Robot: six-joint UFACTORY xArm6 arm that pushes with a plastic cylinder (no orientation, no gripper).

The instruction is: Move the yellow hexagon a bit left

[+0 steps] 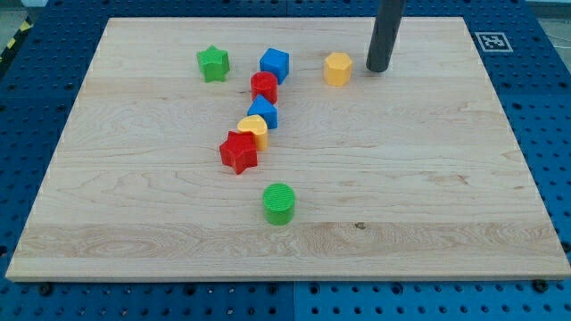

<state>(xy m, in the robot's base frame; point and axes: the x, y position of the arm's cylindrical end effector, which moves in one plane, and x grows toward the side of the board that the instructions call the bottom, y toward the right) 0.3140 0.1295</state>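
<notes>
Pale wooden board (428, 178) with visible grain, laid on a blue perforated table (544, 107)

Small matte blocks with ridged tops: yellow hexagon (337, 69) near the view's top, right of centre; blue cube (275, 64) to its left; green star (213, 64) further left

Chain running down from the blue cube: red cylinder (263, 87), blue triangular block (263, 113), yellow heart-like block (253, 131), red star (238, 152), each touching or nearly touching the next

Green cylinder (279, 203) alone below, well apart

Dark smooth rod descending upright from the view's top edge, my tip (377, 69) on the wood just beside the yellow hexagon's right side, small gap visible

No jaws on this arm, nothing held
</notes>
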